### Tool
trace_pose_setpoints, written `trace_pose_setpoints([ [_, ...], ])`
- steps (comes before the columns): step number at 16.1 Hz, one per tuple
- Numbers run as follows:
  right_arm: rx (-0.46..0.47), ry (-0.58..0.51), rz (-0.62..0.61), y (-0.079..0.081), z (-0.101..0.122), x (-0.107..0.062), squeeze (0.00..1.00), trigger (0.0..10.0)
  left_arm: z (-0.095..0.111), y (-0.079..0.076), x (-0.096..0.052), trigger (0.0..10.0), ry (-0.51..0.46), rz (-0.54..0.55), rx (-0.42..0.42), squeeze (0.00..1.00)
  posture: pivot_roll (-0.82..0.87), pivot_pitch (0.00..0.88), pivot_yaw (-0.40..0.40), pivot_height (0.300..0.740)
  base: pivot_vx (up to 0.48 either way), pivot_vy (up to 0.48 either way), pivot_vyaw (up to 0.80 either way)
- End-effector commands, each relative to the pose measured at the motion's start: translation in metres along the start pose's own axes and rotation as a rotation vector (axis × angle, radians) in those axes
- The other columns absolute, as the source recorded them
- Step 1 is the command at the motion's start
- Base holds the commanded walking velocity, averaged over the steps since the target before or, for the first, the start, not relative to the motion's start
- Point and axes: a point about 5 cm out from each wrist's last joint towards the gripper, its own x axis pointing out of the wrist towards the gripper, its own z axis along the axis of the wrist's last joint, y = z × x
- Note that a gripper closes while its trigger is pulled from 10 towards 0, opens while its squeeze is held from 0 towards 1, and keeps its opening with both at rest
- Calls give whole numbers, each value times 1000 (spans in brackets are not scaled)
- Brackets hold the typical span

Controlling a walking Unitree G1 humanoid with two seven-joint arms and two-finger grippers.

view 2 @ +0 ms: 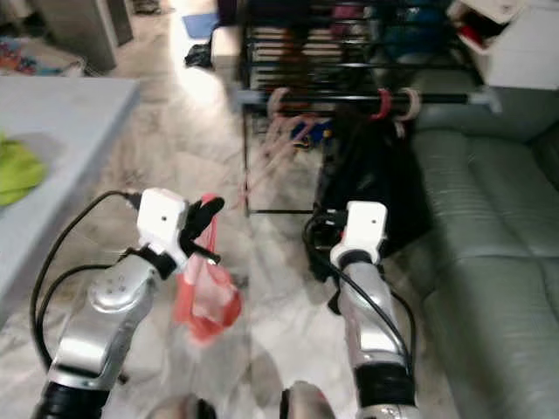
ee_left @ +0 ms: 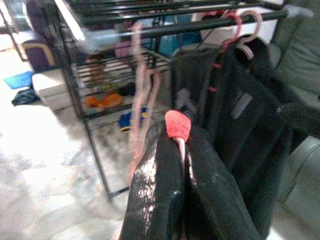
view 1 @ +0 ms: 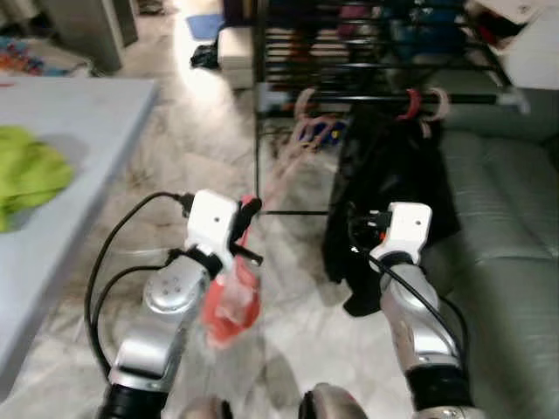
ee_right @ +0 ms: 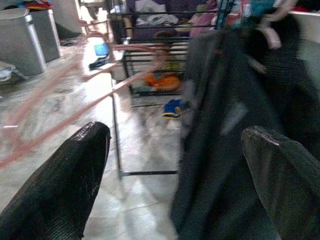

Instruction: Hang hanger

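**Mia:** Where is the hanger [ee_left: 176, 126]?

**Ben:** The left tool [ee_left: 182, 165] grips it. The two black fingers are squeezed tight, and a small red bit of the hanger pokes out between them. A red and pink piece of clothing [view 1: 231, 301] dangles under that tool, down at about 7 o'clock in the head picture. It is blurry, so I cannot say what it is.

**Mia:** Is it on the rail yet?

**Ben:** No. The black rail [view 1: 384, 99] is far up at about 1 o'clock. The tool is well apart from it, high over the floor [view 1: 201, 148].

**Mia:** What is on the rail now?

**Ben:** A red hanger [view 1: 410, 105] and a pale one [view 1: 437, 103] sit there with dark clothes [view 1: 389, 188] below. A pink hanger [view 1: 301, 118] hangs at about 12 o'clock, blurry too.

**Mia:** And the right tool [ee_right: 175, 175]?

**Ben:** Its fingers are spread wide with nothing in them. It points at the dark clothes.

**Mia:** So how much is done?

**Ben:** I think the picking up is done. The robot must get close, lift the hook and set it over the rail. There looks to be bare rail between the pink hanger and the red one.

**Mia:** Anything else?

**Ben:** A green cloth [view 1: 26, 170] lies on the table [view 1: 96, 122] at 9 o'clock. A grey sofa [view 1: 507, 227] sits at 3 o'clock.
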Motion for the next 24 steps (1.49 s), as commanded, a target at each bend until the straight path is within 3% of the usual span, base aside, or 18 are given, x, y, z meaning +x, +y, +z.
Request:
trace_pose_setpoints([
  [1,5,-9,-8,-2,2,0,0,10000,4,-2,1,10000,-14,-13,20,0,20,68,-26,740,0,420,0],
  [8,2,-13,-8,-1,2,0,0,10000,6,-5,2,10000,-33,-35,47,0,22,68,-22,740,82,409,0],
  [15,-6,-21,-13,-1,2,-1,0,10000,8,-11,1,10000,-57,-48,28,0,22,69,-21,740,460,0,0],
  [19,-7,-20,-15,-1,2,0,0,10000,11,-14,1,10000,-76,-75,20,0,22,68,-21,740,0,0,0],
  [24,-11,-22,-14,-2,2,0,0,10000,11,-15,0,10000,-85,-88,15,0,20,69,-24,740,406,0,0],
])
